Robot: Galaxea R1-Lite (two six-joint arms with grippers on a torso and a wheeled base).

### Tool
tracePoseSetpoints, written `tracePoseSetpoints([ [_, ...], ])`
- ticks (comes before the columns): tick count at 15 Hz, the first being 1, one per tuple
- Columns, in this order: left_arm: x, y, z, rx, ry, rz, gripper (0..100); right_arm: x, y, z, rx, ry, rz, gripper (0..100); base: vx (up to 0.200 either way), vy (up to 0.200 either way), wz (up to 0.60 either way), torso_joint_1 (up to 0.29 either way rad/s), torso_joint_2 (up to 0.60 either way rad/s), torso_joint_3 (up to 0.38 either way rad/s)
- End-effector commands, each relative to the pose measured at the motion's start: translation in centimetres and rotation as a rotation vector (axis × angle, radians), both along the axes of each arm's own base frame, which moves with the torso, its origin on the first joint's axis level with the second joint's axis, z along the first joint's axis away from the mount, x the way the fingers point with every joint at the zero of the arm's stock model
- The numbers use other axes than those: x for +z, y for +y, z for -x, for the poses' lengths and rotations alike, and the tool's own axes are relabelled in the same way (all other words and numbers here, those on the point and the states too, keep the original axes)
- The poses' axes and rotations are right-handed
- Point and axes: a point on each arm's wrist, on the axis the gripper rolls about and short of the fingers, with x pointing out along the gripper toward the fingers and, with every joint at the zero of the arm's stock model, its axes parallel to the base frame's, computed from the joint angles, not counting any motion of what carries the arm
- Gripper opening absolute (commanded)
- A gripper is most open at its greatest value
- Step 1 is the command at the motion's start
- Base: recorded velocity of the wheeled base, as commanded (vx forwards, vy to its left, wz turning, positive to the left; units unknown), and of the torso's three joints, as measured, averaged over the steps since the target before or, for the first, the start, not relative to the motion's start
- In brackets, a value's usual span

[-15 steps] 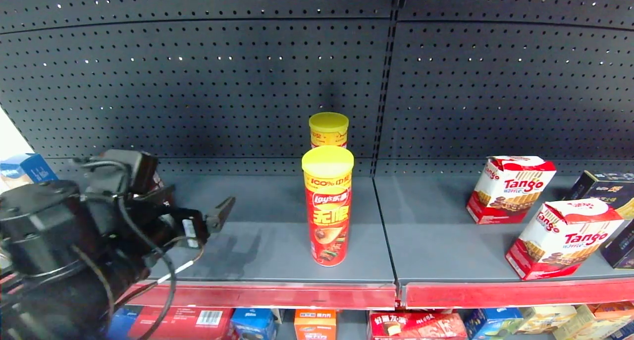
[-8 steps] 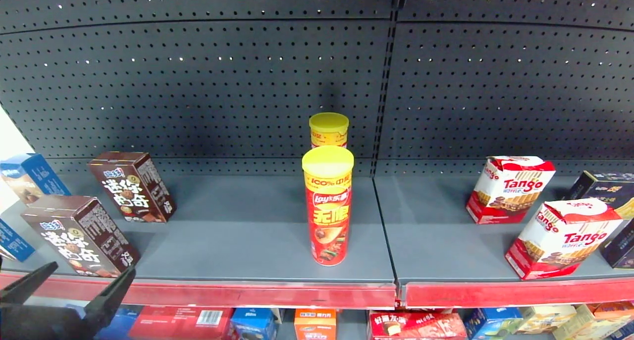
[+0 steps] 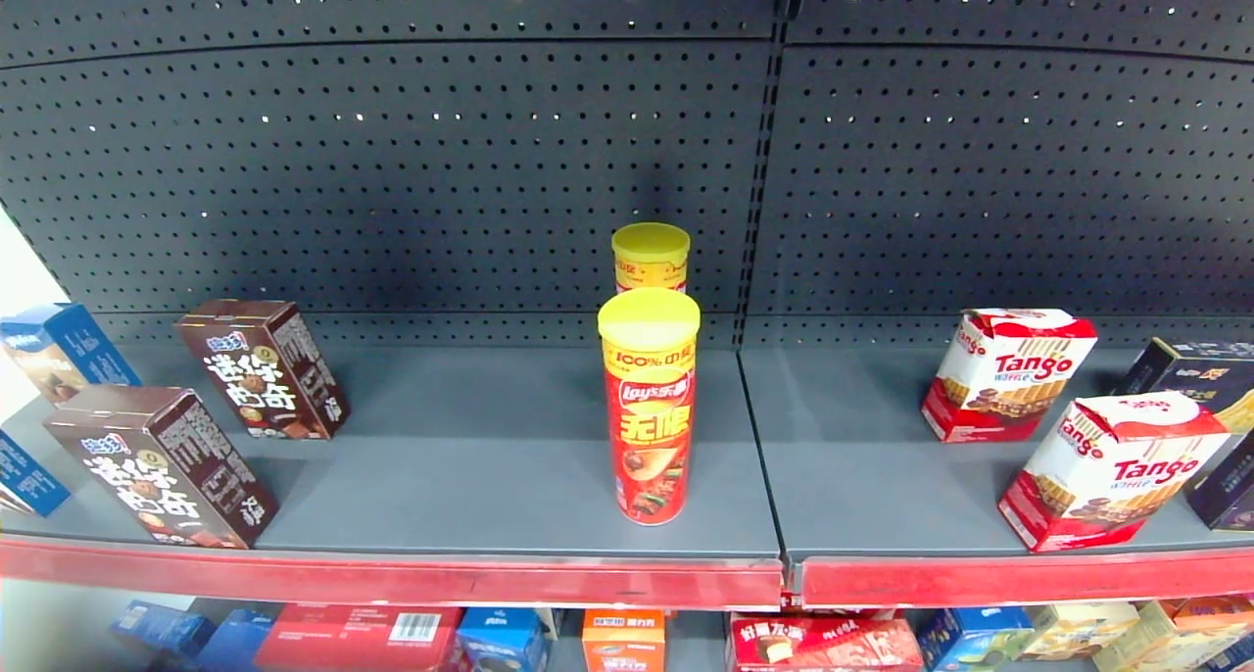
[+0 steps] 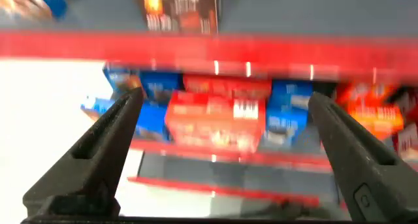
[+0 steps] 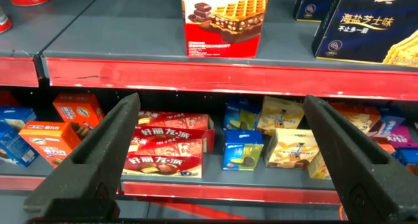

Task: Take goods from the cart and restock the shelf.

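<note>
Shelf [image 3: 490, 456] mid-span: front can [image 3: 649, 408] upright near the front edge, long axis vertical. Rear can [image 3: 650, 256] upright behind it. Brown boxes [image 3: 162, 461] stand at the left end, wafer boxes [image 3: 1112, 471] toward the right. Left gripper [image 4: 225, 98] and right gripper [image 5: 221, 101]: jaws released, empty, below the front edge.

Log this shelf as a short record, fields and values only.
shelf: grey deck, red front strip
middle: front can, rear can behind it, both upright
left: two brown boxes, standing
right: two wafer boxes, standing
left pincer: open, empty
right pincer: open, empty
</note>
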Motion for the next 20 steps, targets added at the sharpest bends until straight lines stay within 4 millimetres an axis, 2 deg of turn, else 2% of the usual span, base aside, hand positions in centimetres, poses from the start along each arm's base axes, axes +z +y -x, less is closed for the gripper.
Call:
tracePoseSetpoints([
  [1, -0.67, 0.1, 2.52, -0.087, -0.14, 0.008, 100, 0.01, 0.0, -0.01, 0.001, 0.001, -0.001, 100, 0.0, 0.0, 0.0, 0.0, 0.0, 0.0],
  [8, -1.32, -0.07, 2.22, -0.144, -0.158, 0.022, 100, -0.01, 0.02, -0.01, 0.007, 0.002, -0.01, 100, 0.0, 0.0, 0.0, 0.0, 0.0, 0.0],
  [12, -1.24, -0.15, 2.24, -0.301, -0.157, 0.043, 100, -0.03, 0.07, 0.0, 0.033, 0.007, -0.018, 100, 0.0, 0.0, 0.0, 0.0, 0.0, 0.0],
  [14, -1.29, -0.12, 2.23, -0.293, -0.156, 0.044, 100, -0.05, -0.06, -0.01, -0.027, 0.007, -0.029, 100, 0.0, 0.0, 0.0, 0.0, 0.0, 0.0],
  [20, -1.27, 0.1, 2.19, -0.19, -0.159, 0.064, 100, -0.04, -0.06, -0.01, -0.028, 0.005, -0.031, 100, 0.0, 0.0, 0.0, 0.0, 0.0, 0.0],
])
